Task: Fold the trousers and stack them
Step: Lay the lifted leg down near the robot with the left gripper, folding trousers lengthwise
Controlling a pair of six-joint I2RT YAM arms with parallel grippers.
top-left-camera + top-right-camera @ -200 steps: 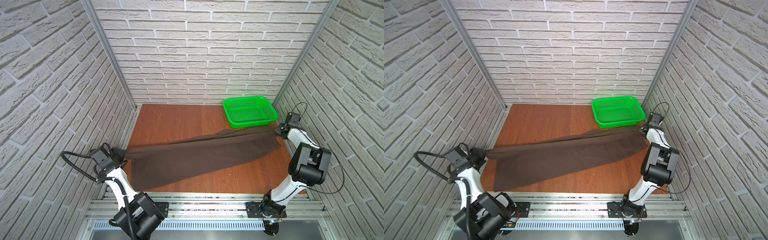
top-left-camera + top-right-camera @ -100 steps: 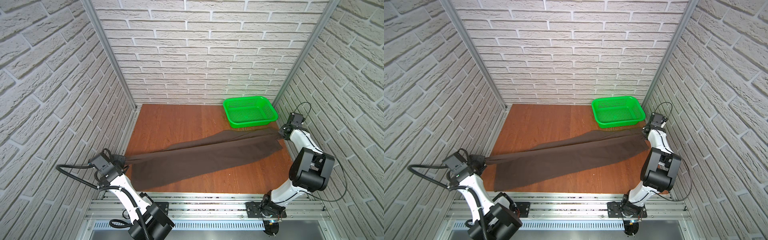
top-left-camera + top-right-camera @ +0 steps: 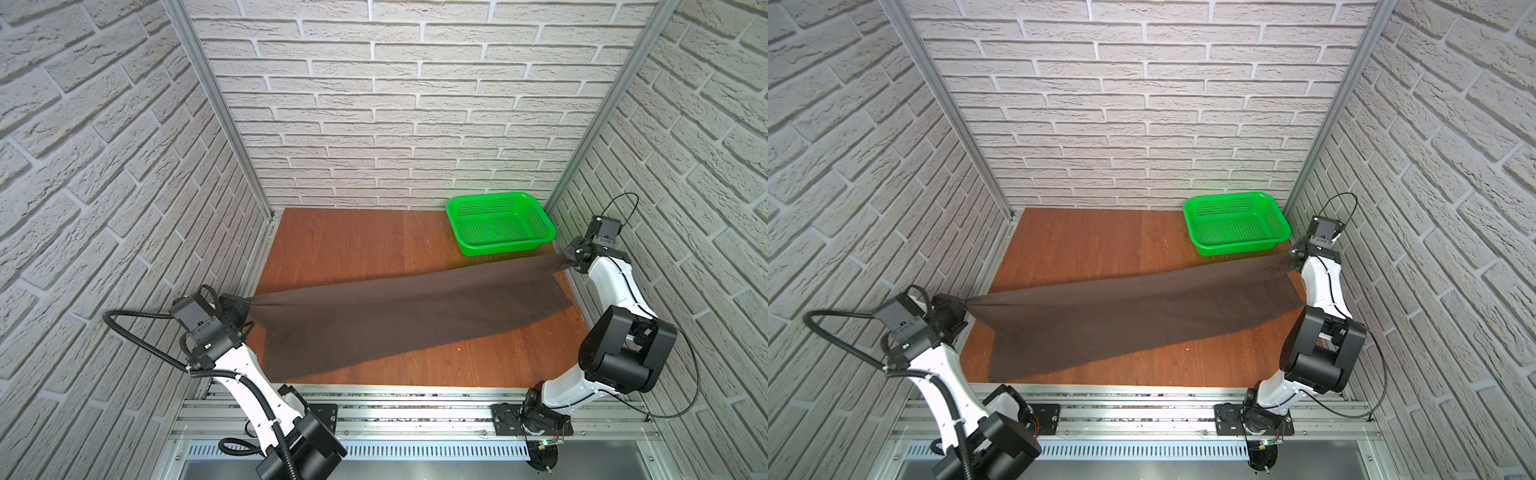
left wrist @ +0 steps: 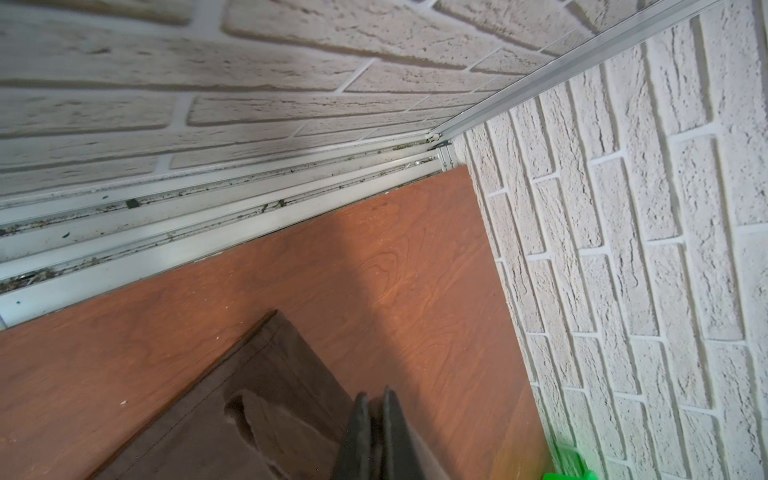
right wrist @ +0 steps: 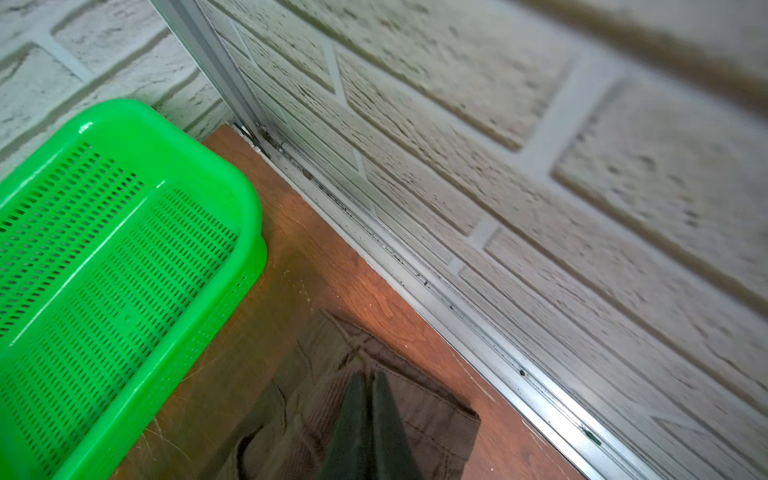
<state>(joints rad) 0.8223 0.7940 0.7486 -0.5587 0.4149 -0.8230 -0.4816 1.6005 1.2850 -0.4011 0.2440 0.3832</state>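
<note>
My right gripper (image 3: 567, 260) is pinched shut on the trousers (image 3: 415, 313) at the end just beside the green basket (image 3: 503, 248) (probably the waistband, though it's blurred), and my left gripper (image 3: 248, 301) likewise on the end well away from it. The cloth spans taut between. I'd hold tension even and lower both ends together, so the fold lands flat.

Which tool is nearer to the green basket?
Right. The right tool clamps the trousers just beside the green basket's near right corner; the left tool clamps their other end across the table.

Matte brown cloth trousers (image 3: 407, 316), glossy green plastic basket (image 3: 540, 218), wood table (image 3: 340, 249).
</note>
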